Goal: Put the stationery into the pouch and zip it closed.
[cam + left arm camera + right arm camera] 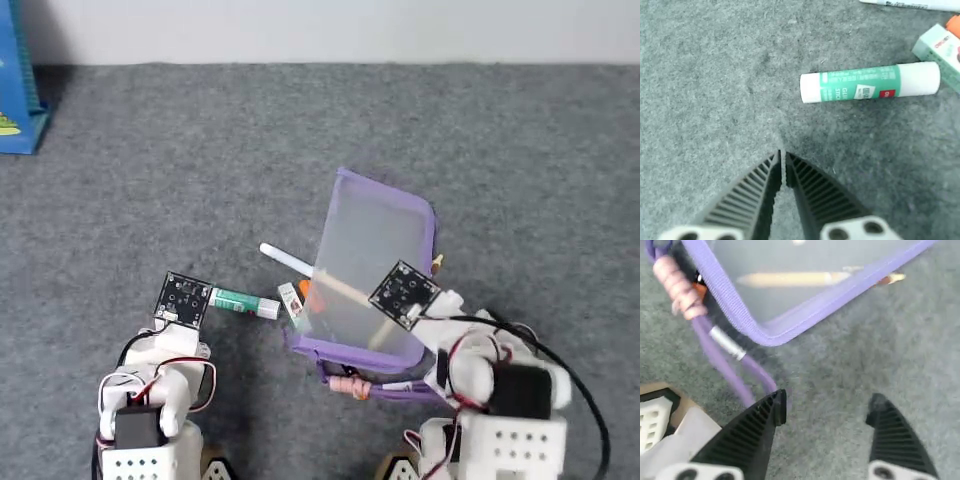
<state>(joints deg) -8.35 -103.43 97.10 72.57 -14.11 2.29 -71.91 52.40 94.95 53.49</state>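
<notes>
The purple-edged translucent mesh pouch (372, 262) is lying on the grey felt-like worktop (150, 150) toward its near edge, in front of the right arm, with a wooden pencil (790, 278) showing through its mesh. The right hand (829, 407) is hovering wide open and empty just beside the pouch's purple cord (725, 365). The left hand (783, 167) is sitting pressed together on nothing, near the green-and-white glue stick (870, 82), which is lying on its side between the left arm and the pouch, close to a white pen (285, 260).
</notes>
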